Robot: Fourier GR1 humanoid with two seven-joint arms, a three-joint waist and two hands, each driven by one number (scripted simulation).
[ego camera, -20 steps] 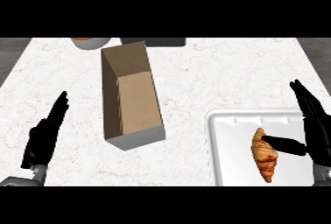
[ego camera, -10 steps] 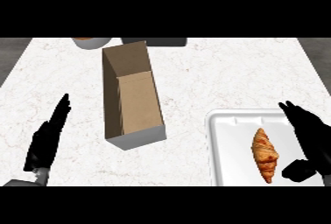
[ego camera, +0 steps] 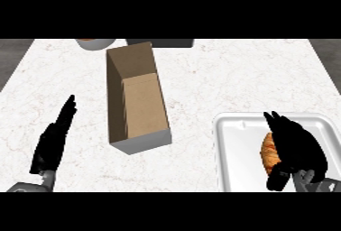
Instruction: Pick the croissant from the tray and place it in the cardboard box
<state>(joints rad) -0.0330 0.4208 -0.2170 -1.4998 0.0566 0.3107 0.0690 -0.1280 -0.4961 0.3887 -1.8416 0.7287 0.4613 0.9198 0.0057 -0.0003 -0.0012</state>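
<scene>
Marble counter (ego camera: 220, 85): right hand (ego camera: 298, 146), fingers straight, covers the croissant (ego camera: 268, 152) on the near-right tray (ego camera: 233, 153); light, flaky, best held mid-body. Cardboard box (ego camera: 136, 106) left; left hand (ego camera: 54, 137) rests open.

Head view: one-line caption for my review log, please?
Right hand over croissant on white tray; open cardboard box mid-counter; left hand resting.

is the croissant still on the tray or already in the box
On the tray. The croissant lies on the white tray, partly covered by the right hand; the cardboard box shows only its bare brown floor.
</scene>
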